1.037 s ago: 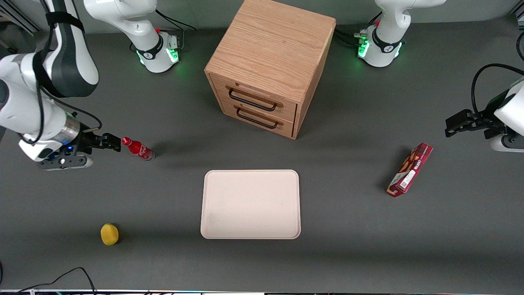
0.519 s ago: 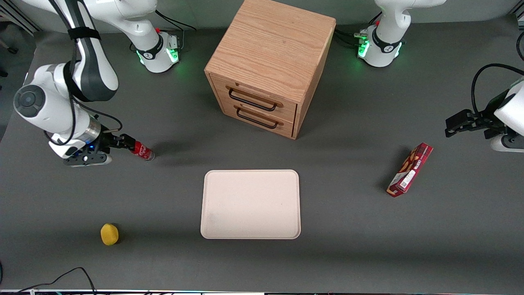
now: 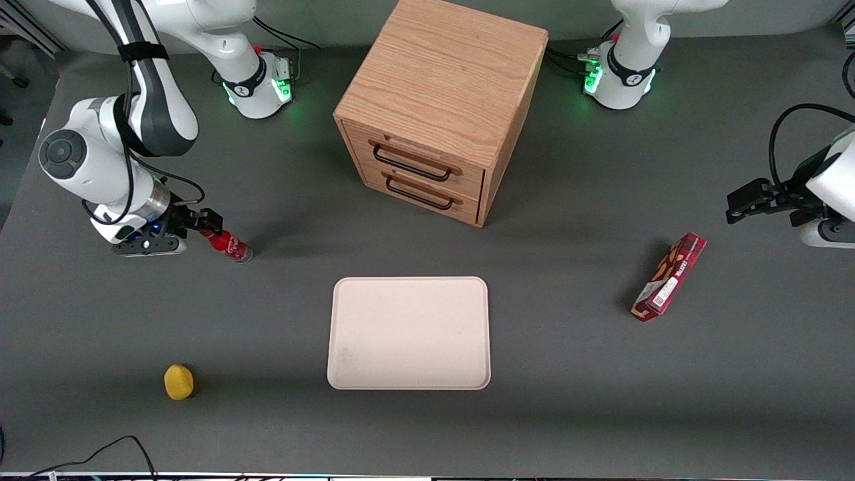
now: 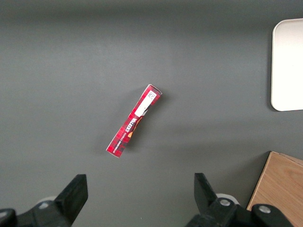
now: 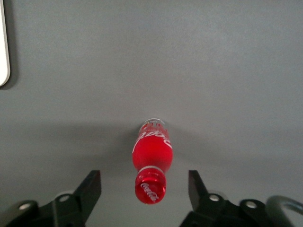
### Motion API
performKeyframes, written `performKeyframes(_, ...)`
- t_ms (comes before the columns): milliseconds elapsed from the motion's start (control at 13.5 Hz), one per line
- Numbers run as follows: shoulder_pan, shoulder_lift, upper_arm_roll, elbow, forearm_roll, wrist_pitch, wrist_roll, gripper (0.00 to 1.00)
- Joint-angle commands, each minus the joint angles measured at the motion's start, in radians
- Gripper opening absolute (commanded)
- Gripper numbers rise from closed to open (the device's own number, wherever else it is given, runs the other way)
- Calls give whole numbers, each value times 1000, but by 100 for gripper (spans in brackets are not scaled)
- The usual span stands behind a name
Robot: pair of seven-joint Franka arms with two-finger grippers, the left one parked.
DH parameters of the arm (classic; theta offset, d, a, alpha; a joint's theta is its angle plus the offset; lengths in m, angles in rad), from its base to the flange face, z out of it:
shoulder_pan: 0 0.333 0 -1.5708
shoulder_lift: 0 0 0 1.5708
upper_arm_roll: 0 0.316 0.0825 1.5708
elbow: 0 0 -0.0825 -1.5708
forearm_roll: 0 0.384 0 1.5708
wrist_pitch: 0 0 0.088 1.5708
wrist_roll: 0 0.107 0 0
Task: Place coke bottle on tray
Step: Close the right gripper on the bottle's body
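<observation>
The coke bottle (image 3: 229,246), small and red with a red cap, stands upright on the grey table toward the working arm's end. My right gripper (image 3: 206,225) is open and hovers at the bottle's top. In the right wrist view the cap (image 5: 150,187) sits between the two spread black fingers (image 5: 91,185), touching neither, with the gripper (image 5: 144,183) centred over it. The cream-beige tray (image 3: 409,333) lies flat in the middle of the table, nearer the front camera than the bottle. Its edge also shows in the right wrist view (image 5: 3,52).
A wooden drawer cabinet (image 3: 441,100) stands farther from the camera than the tray. A yellow lemon (image 3: 178,381) lies near the front edge at the working arm's end. A red snack box (image 3: 669,276) lies toward the parked arm's end and shows in the left wrist view (image 4: 134,121).
My right arm has swung in toward the bottle, and the gripper went from beside the cap to over it. The bottle has not moved.
</observation>
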State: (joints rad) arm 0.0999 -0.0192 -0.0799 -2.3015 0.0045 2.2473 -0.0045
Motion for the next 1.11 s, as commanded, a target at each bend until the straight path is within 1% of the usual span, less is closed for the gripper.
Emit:
performKeyframes(0, -5, -33, 5, -52, 37, 43, -18, 69)
performKeyframes(148, -5, -31, 5, -64, 37, 60, -18, 63)
performKeyframes(222, -5, -31, 5, -67, 37, 63, -18, 58)
performKeyframes(296, -6, -30, 5, -72, 37, 72, -20, 50)
performKeyframes(370, -6, -30, 5, -73, 37, 78, -20, 39)
performKeyframes(519, -6, -28, 5, -72, 37, 77, -32, 10)
performKeyframes(593, -6, -27, 5, -72, 37, 75, -40, 0)
performKeyframes(815, 6, -34, 6, -32, 38, 28, -22, 0)
performKeyframes(963, 9, -9, 23, 109, 40, -107, 1, 0)
performKeyframes(1037, 12, 24, 41, 205, 55, -179, 32, 0)
